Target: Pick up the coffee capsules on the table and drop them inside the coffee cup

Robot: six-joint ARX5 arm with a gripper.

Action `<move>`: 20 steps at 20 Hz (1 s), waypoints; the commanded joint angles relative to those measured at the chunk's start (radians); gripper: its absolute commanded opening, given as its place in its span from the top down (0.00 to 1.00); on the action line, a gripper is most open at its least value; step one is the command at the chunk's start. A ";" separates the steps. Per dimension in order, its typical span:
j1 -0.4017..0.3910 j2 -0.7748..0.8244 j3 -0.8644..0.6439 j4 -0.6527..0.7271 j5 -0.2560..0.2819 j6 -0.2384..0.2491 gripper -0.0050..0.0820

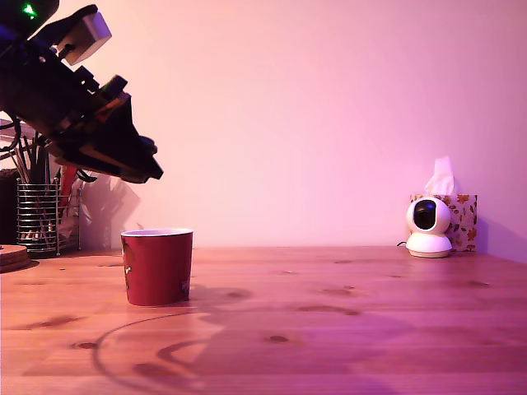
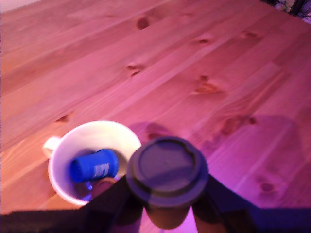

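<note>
Pink-lit knotty wooden table (image 1: 346, 321). The black gripper (image 2: 167, 206) is clamped on the dark grey-black capsule (image 2: 166, 169), held above and just beside the dark red ceramic cup's (image 1: 157, 267) pale rim, seemingly not yet centred over the opening. The blue capsule (image 2: 94, 165) lies inside the cup.

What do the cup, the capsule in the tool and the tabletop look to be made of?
Cup: seemingly ceramic, matte dark red wall, pale rolled rim, white inside.
Dark capsule gripped in the tool: probably moulded plastic, judging by its smooth dull lid and raised edge; blur leaves it open.
Table: wood planks with visible grain and knots, with a slight sheen.
</note>
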 commanded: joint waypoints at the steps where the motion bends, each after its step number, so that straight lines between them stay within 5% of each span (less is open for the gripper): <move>1: -0.003 0.035 0.045 -0.018 -0.008 -0.006 0.78; 20: -0.003 0.429 0.542 -0.446 -0.108 -0.029 0.78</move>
